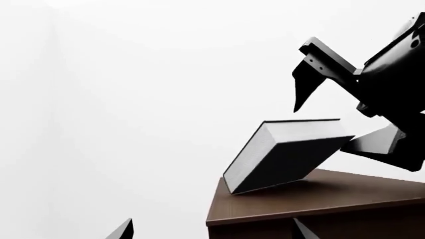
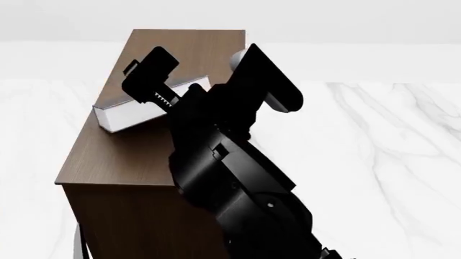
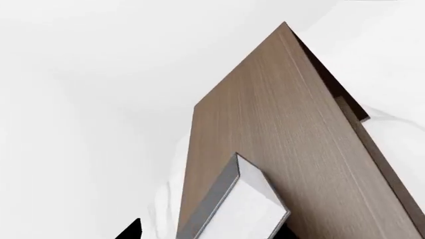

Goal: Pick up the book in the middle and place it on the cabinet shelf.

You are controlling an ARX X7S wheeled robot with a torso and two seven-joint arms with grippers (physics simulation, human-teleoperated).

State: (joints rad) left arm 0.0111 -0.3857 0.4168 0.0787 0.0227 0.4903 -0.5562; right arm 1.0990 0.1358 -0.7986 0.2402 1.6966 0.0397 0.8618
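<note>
Dark brown wood grain covers the flat top of the cabinet shelf (image 2: 108, 156), and the book (image 2: 129, 114) sits on it near one end, tilted. In the left wrist view the book (image 1: 287, 154) touches the cabinet top (image 1: 345, 191) only along its lower edge, its charcoal cover and white page edges both showing. The right gripper (image 2: 162, 89) is at the book: one black finger (image 1: 307, 84) stands apart above the top edge, and a paler finger (image 1: 378, 142) touches the book's far corner, so the jaws stand wide about the book rather than pressed flat on it. In the head view the right arm (image 2: 230, 162) rises across the middle of the picture and hides much of the book and part of the cabinet top. White marbled floor (image 2: 389, 162) lies around the cabinet. The right wrist view shows the book's grey cover and white pages (image 3: 239, 209) close up against the long brown top (image 3: 279, 129). Of the left gripper only black fingertips (image 1: 123, 230) show, so I cannot tell how its jaws stand.
</note>
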